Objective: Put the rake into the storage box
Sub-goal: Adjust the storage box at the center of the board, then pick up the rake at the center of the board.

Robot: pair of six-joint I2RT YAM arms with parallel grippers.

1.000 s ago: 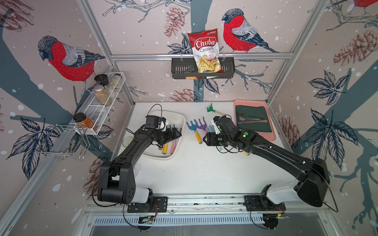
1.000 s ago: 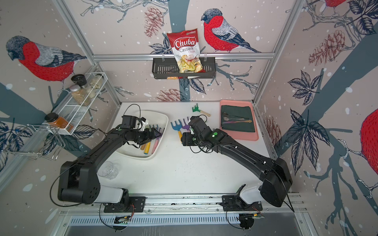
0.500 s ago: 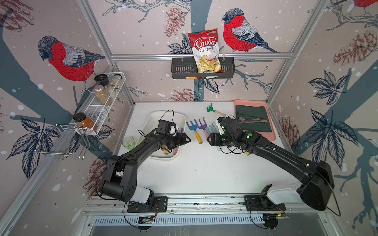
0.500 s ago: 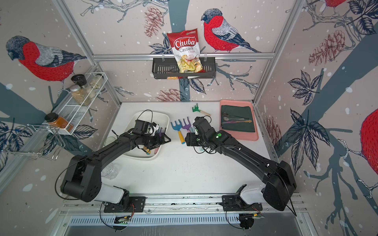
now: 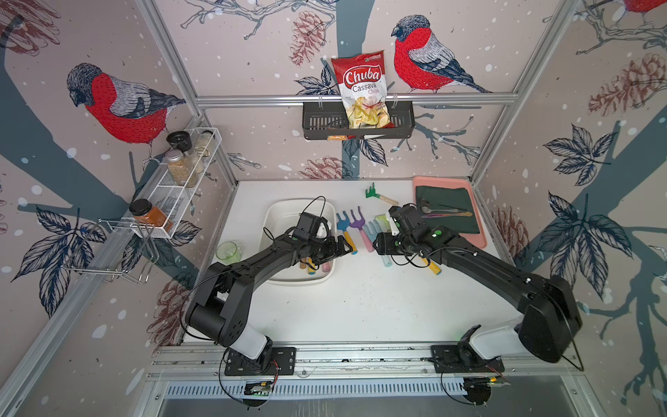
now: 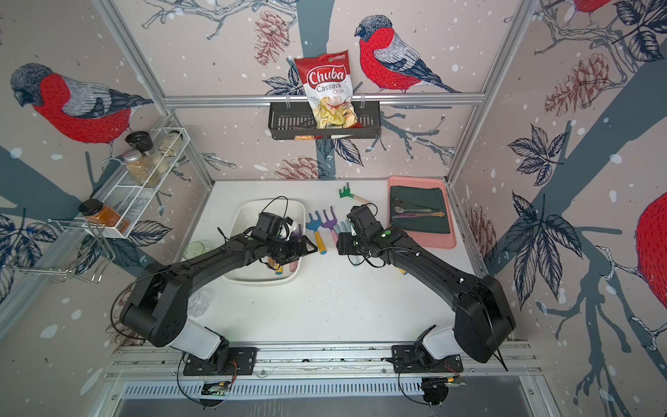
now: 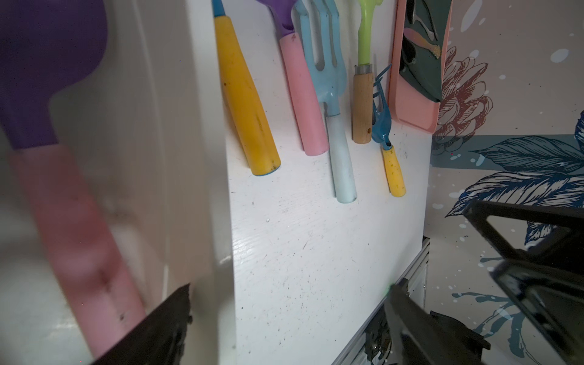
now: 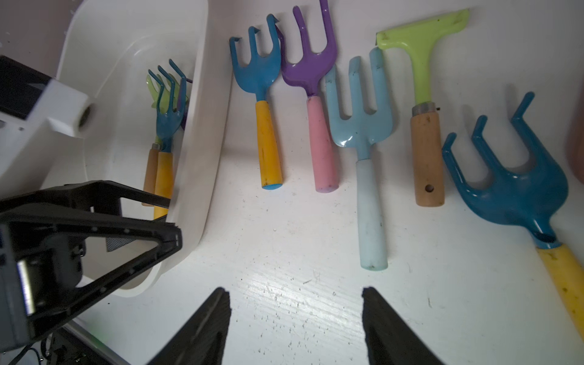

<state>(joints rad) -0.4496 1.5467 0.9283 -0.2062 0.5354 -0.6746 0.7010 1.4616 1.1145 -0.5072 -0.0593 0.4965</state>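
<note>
The storage box (image 5: 278, 216) sits on the left half of the tabletop (image 5: 361, 307) and holds several garden tools, among them a teal rake (image 8: 167, 126) with a yellow handle and a purple tool (image 7: 72, 221) with a pink handle. The left end effector (image 5: 341, 247) hovers over the box's rim on the side facing the tabletop's middle, with its jaws spread wide and nothing between them. Just beside the box, a row of tools lies on the tabletop: a blue rake (image 5: 343, 222), a purple rake (image 5: 358, 224), a pale blue fork (image 8: 363, 132), a lime-green hoe (image 8: 423, 94) and a dark blue rake (image 8: 512, 183). The right end effector (image 8: 295, 328) is poised above bare tabletop at the handle ends of this row, with its jaws apart and empty. A small green rake (image 5: 371, 193) lies alone near the far edge, and a pink tray (image 5: 480, 231) occupies the far right corner.
</note>
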